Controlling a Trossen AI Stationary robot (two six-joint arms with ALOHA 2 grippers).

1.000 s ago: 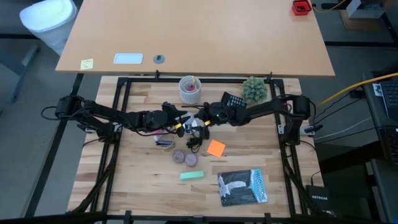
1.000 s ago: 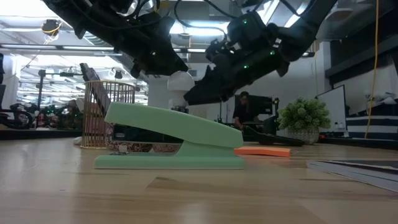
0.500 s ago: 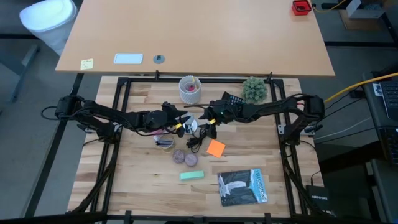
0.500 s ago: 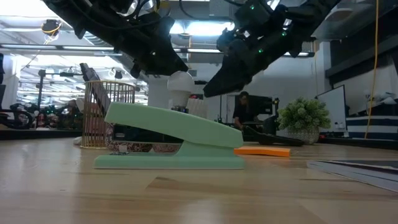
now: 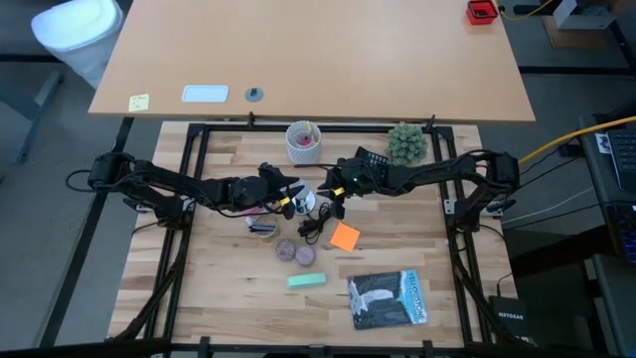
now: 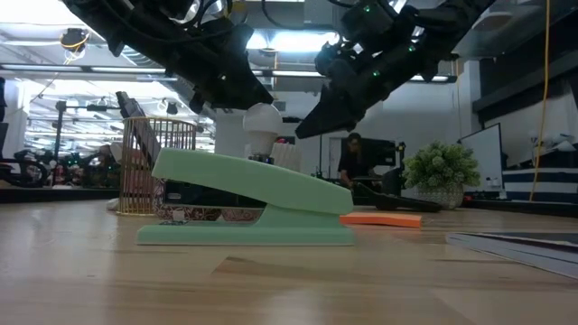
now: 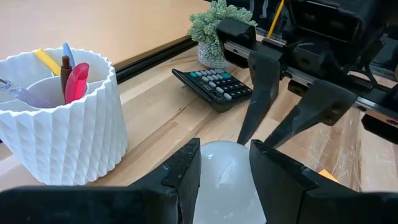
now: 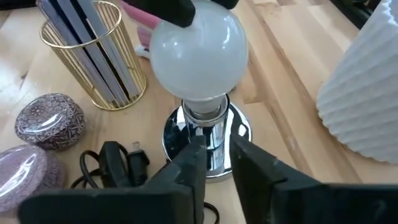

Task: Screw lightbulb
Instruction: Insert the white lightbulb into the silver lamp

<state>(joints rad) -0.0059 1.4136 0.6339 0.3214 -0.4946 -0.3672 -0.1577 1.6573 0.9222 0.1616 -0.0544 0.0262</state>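
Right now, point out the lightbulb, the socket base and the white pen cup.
lightbulb (image 8: 199, 53): right wrist view, on the round white globe.
socket base (image 8: 239, 134): right wrist view, on the shiny disc's rim.
white pen cup (image 7: 62, 134): left wrist view, on its ribbed wall.

Pale wooden desk (image 5: 318, 60) behind butcher-block table (image 5: 229, 288).

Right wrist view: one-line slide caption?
Left gripper holds the lightbulb above the socket base; right gripper sits below, fingers closing.
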